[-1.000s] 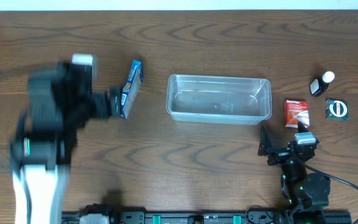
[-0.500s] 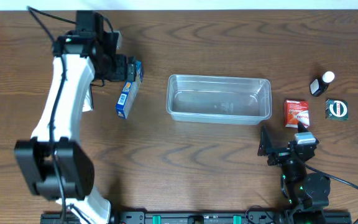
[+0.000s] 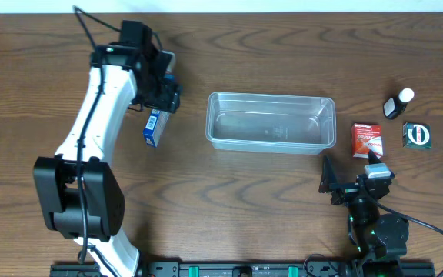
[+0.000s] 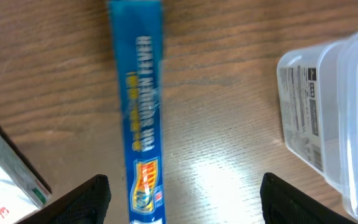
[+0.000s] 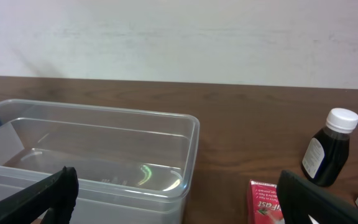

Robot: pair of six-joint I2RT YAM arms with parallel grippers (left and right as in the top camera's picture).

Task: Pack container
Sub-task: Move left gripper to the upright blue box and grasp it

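The clear plastic container [image 3: 271,121] sits at the table's middle; it also shows in the right wrist view [image 5: 98,152] and at the right of the left wrist view [image 4: 334,118]. A narrow blue box [image 3: 154,125] stands on edge left of it, long and blue in the left wrist view [image 4: 142,112]. My left gripper [image 3: 166,96] hovers over the box's far end, open, the box between its fingers [image 4: 182,202] and untouched. My right gripper [image 3: 344,183] rests open near the front edge, right of centre, facing the container [image 5: 173,199].
A red box [image 3: 367,139], a dark bottle with a white cap [image 3: 398,103] and a green-and-black packet [image 3: 416,135] lie right of the container. A white packet with red print [image 4: 5,174] lies left of the blue box.
My left arm has swung from the table's left to above the blue box's far end. The blue box, the container and the right arm have not moved.
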